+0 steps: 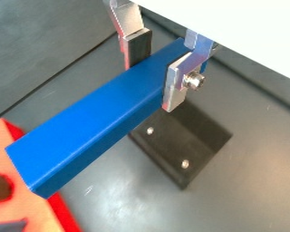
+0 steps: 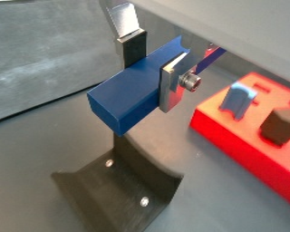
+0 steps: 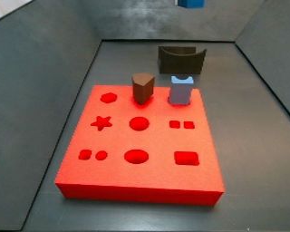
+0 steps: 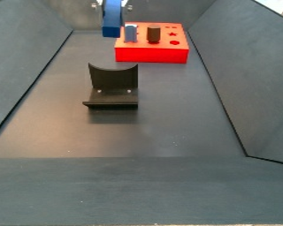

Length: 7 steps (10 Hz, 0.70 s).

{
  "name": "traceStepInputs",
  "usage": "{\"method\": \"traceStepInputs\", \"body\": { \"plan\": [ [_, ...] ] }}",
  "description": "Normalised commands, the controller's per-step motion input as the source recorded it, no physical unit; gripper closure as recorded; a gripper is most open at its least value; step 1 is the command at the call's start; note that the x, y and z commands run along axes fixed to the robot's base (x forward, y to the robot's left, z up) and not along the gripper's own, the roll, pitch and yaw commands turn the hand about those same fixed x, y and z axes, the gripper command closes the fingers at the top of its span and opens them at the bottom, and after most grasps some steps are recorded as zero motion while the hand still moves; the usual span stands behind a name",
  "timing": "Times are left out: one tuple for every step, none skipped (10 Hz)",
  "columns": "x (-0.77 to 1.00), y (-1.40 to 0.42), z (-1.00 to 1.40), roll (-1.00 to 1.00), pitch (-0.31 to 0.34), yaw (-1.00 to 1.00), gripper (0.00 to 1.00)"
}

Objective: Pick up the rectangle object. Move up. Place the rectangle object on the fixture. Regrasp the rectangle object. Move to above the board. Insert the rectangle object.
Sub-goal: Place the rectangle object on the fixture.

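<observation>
My gripper (image 1: 156, 71) is shut on the rectangle object (image 1: 93, 127), a long saturated-blue bar, gripping it near one end, as both wrist views show (image 2: 152, 71). The bar (image 2: 130, 95) hangs in the air above the fixture (image 1: 184, 140), a dark block with a dipped top (image 2: 117, 186). In a side view only the bar's lower tip (image 3: 190, 3) shows at the top edge, above the fixture (image 3: 180, 61). Another side view shows the bar (image 4: 112, 18) high beyond the fixture (image 4: 110, 86). The red board (image 3: 141, 145) lies flat on the floor.
A brown pentagonal peg (image 3: 141, 88) and a short pale-blue peg (image 3: 180, 91) stand in the board at its edge nearest the fixture; both also show in a wrist view (image 2: 278, 125) (image 2: 241, 98). Sloped dark grey walls (image 4: 26, 79) enclose the floor.
</observation>
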Motion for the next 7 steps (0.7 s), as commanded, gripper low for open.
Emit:
{"method": "traceStepInputs", "body": {
  "plan": [
    [0.12,0.02,-0.04,-1.00,0.118,-0.14,1.00],
    [0.08,0.03,-0.03,-1.00,0.112,-0.15,1.00],
    [0.07,0.04,-0.02,-1.00,0.106,-0.16,1.00],
    [0.08,0.04,-0.02,-1.00,0.109,-0.18,1.00],
    [0.09,0.04,-0.02,-0.84,0.097,-0.17,1.00],
    [0.09,0.05,-0.02,-0.67,0.080,-0.15,1.00],
    [0.09,0.05,-0.02,-0.45,0.052,-0.14,1.00]
  ]
}}
